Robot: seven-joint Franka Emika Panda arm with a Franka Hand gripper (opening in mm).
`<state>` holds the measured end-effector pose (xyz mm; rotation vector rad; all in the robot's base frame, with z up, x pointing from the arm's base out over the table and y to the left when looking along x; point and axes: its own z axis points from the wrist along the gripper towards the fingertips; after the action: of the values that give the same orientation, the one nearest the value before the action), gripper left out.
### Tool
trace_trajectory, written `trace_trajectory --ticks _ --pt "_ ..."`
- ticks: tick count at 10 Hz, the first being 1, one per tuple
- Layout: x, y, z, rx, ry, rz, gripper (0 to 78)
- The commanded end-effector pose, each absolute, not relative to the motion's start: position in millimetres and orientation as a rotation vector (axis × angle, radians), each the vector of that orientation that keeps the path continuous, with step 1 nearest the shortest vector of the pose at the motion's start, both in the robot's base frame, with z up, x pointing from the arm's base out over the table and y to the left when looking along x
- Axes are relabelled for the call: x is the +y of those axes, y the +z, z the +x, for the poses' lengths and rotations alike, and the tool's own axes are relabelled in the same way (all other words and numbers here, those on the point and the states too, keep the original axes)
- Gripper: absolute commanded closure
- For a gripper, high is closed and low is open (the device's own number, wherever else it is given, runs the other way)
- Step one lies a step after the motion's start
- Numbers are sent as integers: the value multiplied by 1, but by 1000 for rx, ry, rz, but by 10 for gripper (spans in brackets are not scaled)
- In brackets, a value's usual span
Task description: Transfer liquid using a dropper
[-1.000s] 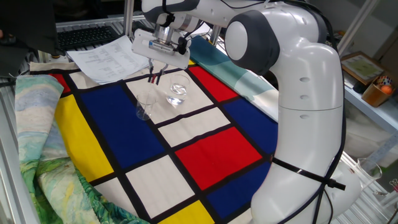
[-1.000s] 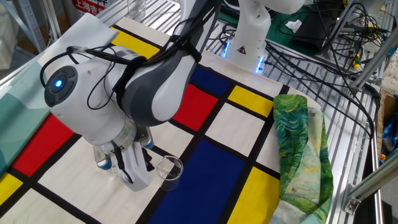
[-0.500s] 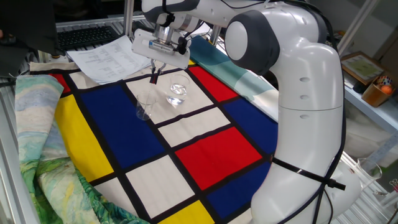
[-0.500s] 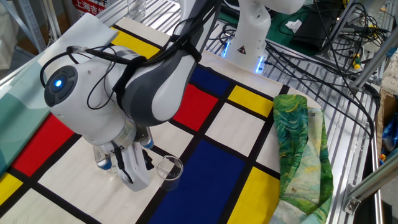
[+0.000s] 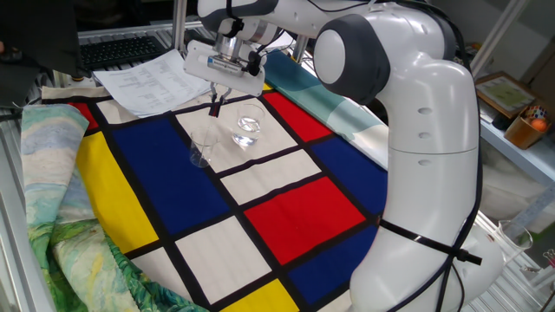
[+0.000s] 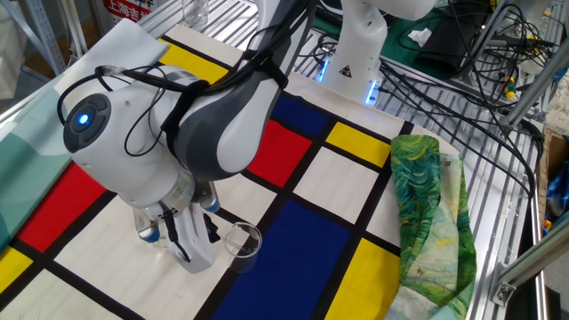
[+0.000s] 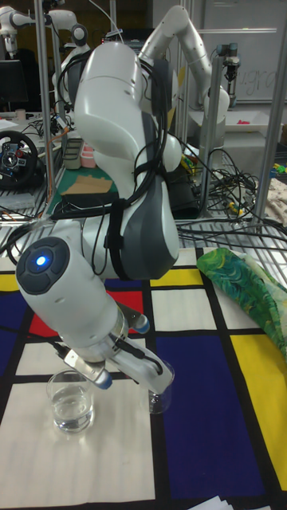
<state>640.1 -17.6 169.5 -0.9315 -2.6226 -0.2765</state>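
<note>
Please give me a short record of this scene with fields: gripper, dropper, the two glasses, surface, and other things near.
gripper: above the two glasses, fingers together on a thin dark item
dropper: apparently the item held; its tube is too faint to make out
glass with liquid: on a white square, liquid at the bottom
other glass: on the blue square, contents unclear
surface: colour-block cloth
nearby: papers, green patterned cloth

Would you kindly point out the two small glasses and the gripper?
glass with liquid (image 5: 247, 128), one fixed view, its clear wall
empty glass (image 5: 205, 152), one fixed view, its side wall
gripper (image 5: 215, 107), one fixed view, between the fingertips
</note>
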Motion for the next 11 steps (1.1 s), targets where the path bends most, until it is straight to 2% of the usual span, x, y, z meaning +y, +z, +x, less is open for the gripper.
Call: trace_trajectory --ticks 1,5,7,10,11 --pt "-27 210 632 -2650 -251 -958 764" --pt "-28 221 630 -2665 -217 -967 764" --pt "-35 252 627 -2742 -139 -967 764" --pt "-45 270 628 -2796 -133 -969 764" --pt "-50 277 631 -2830 -79 -959 764"
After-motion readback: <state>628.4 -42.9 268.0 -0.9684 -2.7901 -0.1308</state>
